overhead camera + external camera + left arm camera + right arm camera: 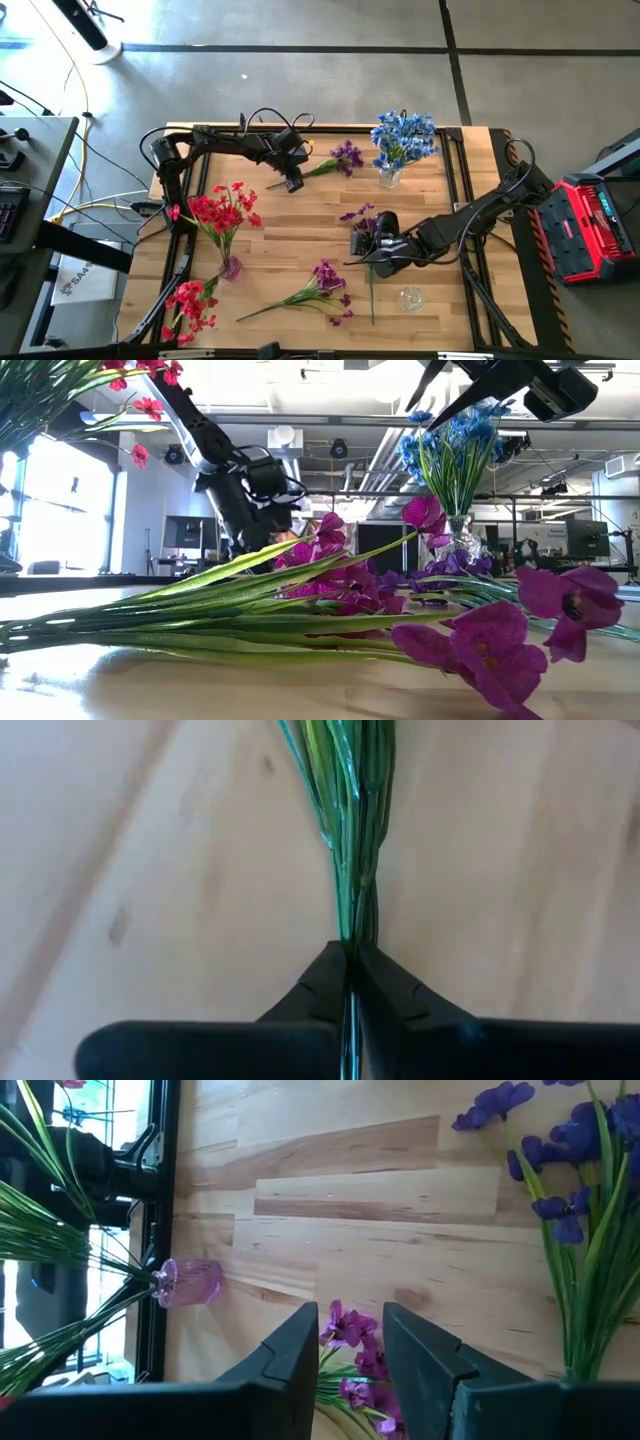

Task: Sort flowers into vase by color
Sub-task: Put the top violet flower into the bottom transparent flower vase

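My left gripper is at the far side of the table, shut on the stem of a purple flower that lies on the wood. My right gripper hovers above the table's middle, open, nothing between its fingers. Another purple flower lies under it, its stem running toward the near edge. A third purple flower lies near the front. Red flowers stand in a pink vase. Blue flowers stand in a clear vase. My left gripper pinches the purple flower's green stem bundle near its bare end between its two fingers. The fingers come steeply from above, slanting from the table's left. The stem runs on away from them, and the flower lies flat on the wood.
An empty clear glass vase stands at the front right. Some of the red flowers in the pink vase lean out toward the front left corner. A black rail frames the table. Bare wood shows between the two arms.
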Controlling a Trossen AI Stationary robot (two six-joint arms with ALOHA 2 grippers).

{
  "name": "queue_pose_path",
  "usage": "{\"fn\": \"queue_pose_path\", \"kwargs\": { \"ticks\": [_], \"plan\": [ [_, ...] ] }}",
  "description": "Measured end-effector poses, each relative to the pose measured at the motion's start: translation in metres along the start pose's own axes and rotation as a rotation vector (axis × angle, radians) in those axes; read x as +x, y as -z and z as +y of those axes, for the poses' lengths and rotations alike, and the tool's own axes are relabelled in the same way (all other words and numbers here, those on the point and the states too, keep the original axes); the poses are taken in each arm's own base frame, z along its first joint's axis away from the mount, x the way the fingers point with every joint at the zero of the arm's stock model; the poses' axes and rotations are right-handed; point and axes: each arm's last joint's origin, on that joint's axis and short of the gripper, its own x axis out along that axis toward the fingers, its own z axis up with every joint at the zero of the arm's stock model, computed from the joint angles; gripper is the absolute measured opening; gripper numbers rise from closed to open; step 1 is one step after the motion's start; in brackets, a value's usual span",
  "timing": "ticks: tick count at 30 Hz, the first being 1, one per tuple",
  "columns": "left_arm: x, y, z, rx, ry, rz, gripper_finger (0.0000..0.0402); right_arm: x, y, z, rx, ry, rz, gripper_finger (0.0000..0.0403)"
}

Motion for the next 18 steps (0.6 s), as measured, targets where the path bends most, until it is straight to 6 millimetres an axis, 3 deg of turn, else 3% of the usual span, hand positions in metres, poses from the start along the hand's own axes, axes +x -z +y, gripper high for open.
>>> {"fn": "queue_pose_path", "kwargs": {
  "ticks": [8, 18],
  "plan": [
    [-0.047, -0.012, -0.008, -0.002, -0.001, -0.115, 0.0001, -0.001, 0.002, 0.002, -0.023, -0.038, -0.031, 0.0103],
    [-0.13, -0.017, -0.024, -0.029, 0.016, -0.335, 0.0, -0.003, 0.003, 0.006, -0.071, -0.088, -0.084, 0.0103]
  ]
}}
